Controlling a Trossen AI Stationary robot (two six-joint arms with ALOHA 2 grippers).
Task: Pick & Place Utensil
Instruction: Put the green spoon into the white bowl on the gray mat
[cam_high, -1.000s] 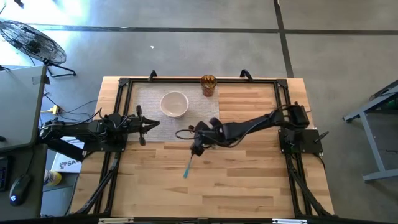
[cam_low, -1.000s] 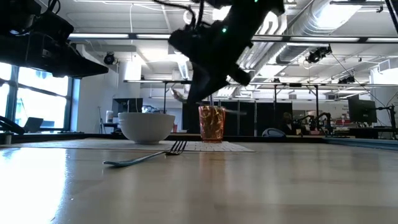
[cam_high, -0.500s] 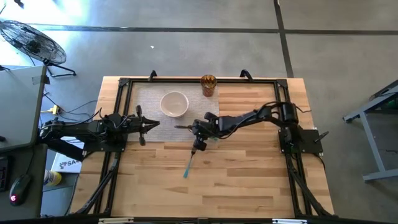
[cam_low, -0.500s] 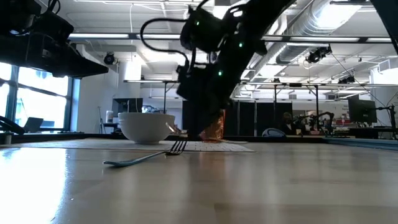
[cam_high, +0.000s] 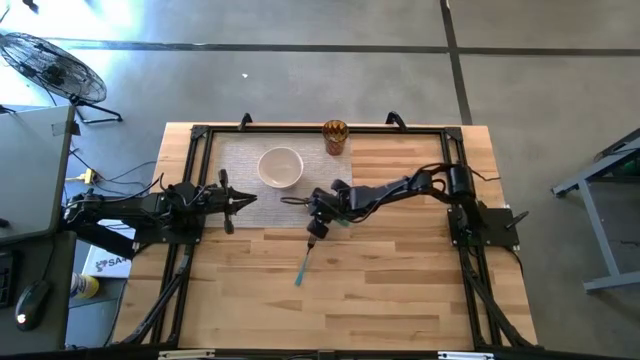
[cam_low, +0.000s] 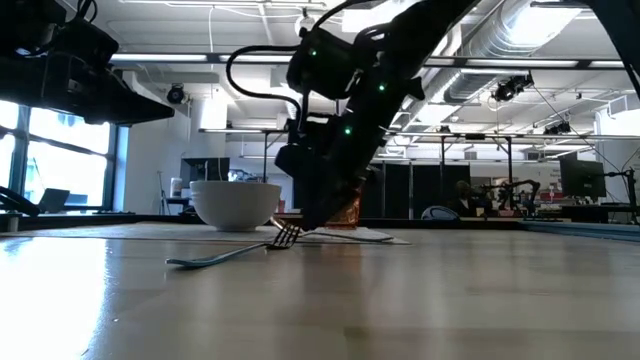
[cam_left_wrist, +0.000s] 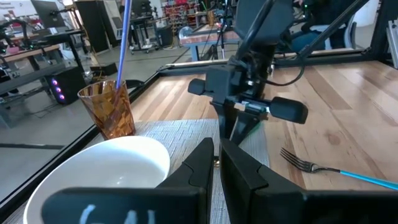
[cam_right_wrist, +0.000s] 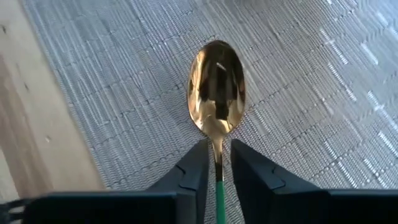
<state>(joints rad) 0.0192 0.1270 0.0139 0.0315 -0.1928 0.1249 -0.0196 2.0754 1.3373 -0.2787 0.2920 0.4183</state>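
right tool (cam_high: 316, 228) low over the near edge of the grey woven placemat (cam_high: 240, 160), reached in from the right side of the wooden surface (cam_high: 400, 290). its fingers (cam_right_wrist: 189, 171) are slightly open around the green handle of a gold spoon (cam_right_wrist: 216, 87); right wrist view shows the bowl of the spoon face up, lying on the mat weave just ahead of the fingertips, close to the mat's edge where bare wood begins. in the low view the same tool (cam_low: 312, 215) hangs tilted, tip down at mat level, just beside the tines of the fork.

fork (cam_high: 303, 267) with a blue handle lies flat on the bare wood, nearer the front than the mat, tines toward the right tool. low view: fork (cam_low: 235, 250) resting on the surface, tines slightly raised.

white bowl (cam_high: 280, 167) sits on the mat, apart from the right tool. amber cup (cam_high: 334, 136) stands upright at the far edge of the mat; left wrist view shows a blue rod-like item standing in it, cup (cam_left_wrist: 112, 109) just behind the bowl (cam_left_wrist: 99, 171).

left tool (cam_high: 243, 201) waits at the left edge of the mat, level with the bowl, touching nothing. its fingers (cam_left_wrist: 205, 165) are nearly pressed together, only a thin gap showing, nothing between them.
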